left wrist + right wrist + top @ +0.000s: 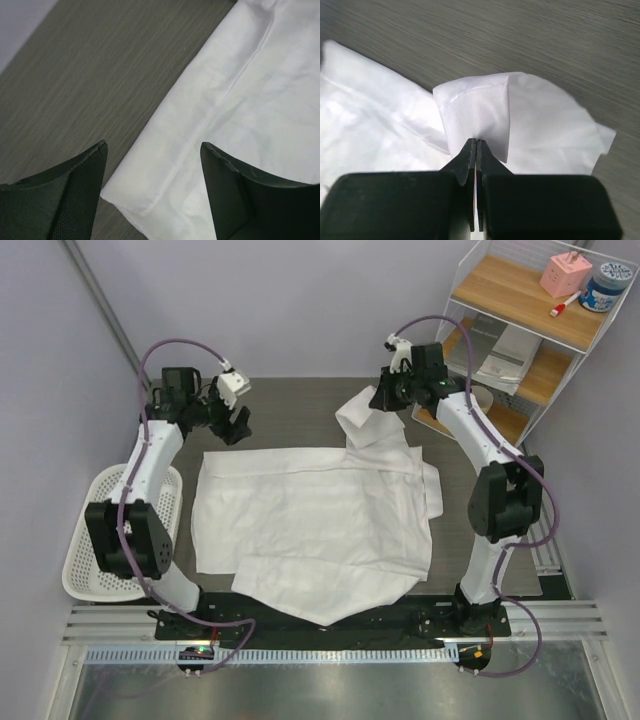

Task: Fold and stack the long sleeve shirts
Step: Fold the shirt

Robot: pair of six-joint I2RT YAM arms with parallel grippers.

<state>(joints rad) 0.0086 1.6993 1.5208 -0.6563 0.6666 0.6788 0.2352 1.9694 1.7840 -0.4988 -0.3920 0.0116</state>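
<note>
A white long sleeve shirt point(320, 525) lies spread over the middle of the brown table. My right gripper point(380, 400) is shut on a part of the shirt at its far right corner and holds it lifted above the table; the right wrist view shows the pinched cloth point(480, 112) right at the closed fingertips point(477, 142). My left gripper point(235, 425) is open and empty, hovering over the shirt's far left corner. The left wrist view shows that folded corner point(165, 190) between the spread fingers point(85, 185).
A white perforated basket point(105, 540) stands at the left table edge beside the left arm. A wire and wood shelf point(520, 340) at the back right holds grey-white booklets, a pink box and a jar. Bare brown table point(300, 410) lies behind the shirt.
</note>
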